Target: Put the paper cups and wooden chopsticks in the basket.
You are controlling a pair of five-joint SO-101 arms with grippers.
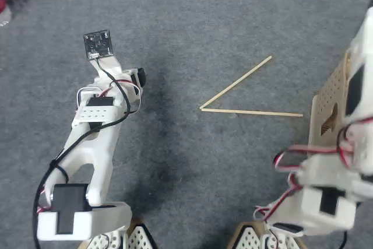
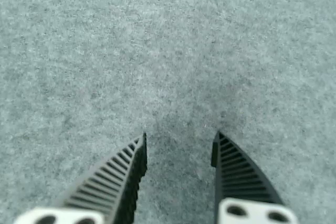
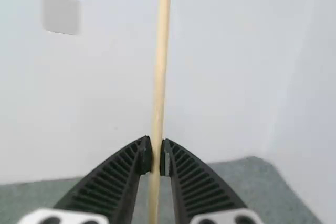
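Note:
Two wooden chopsticks lie on the grey mat in a V, their tips meeting at its middle: one slants up to the right [image 1: 236, 83], the other lies nearly level [image 1: 250, 112]. My right gripper [image 3: 155, 145] is shut on a third chopstick [image 3: 164, 51], which stands up between the jaws against a white wall. The right arm [image 1: 332, 190] rises at the right edge, over a beige perforated basket [image 1: 327, 106]. My left gripper [image 2: 178, 140] hangs open over bare mat, nothing between its fingers. The left arm [image 1: 96, 144] stands at the left of the mat.
A blurred red and white object [image 1: 4, 5] sits at the far left corner. The grey mat [image 1: 186, 167] stretches between the two arms. A white wall runs along the back edge.

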